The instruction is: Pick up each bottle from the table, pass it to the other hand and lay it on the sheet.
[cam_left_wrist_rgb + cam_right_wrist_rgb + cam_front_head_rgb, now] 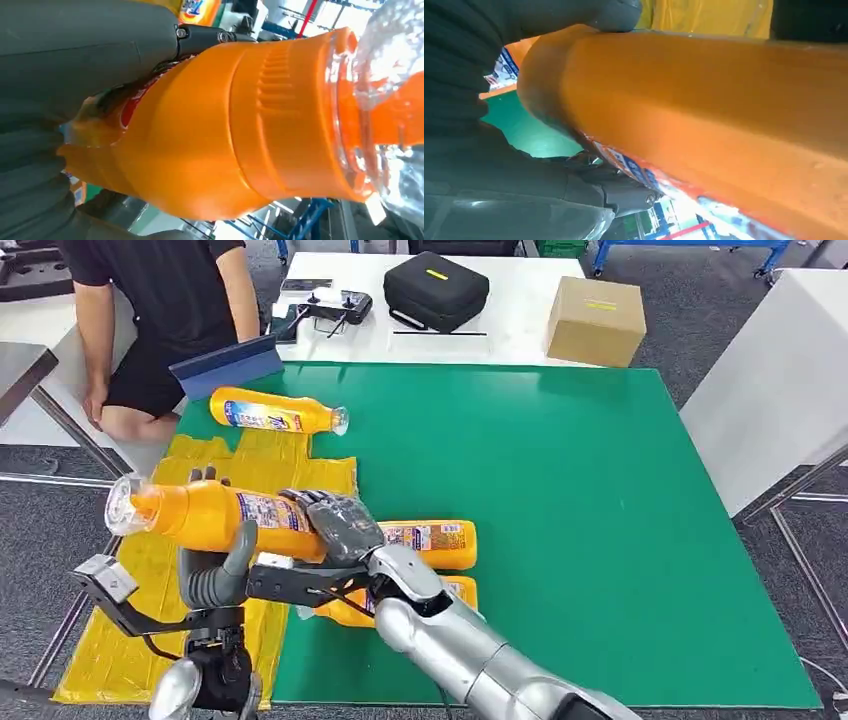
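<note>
An orange bottle with a clear cap hangs sideways above the yellow sheet, cap end to the left. My open left hand is under its middle, thumb in front, fingers behind. My right hand wraps the base end. Close up, the bottle lies against my left thumb, and the bottle sits under my right hand's fingers. Another bottle lies at the sheet's far edge. Two more lie on the green mat, partly behind my right arm.
A person in black sits at the far left beside a blue board. The white table behind holds a black case, a cardboard box and a controller. Another white table stands at the right.
</note>
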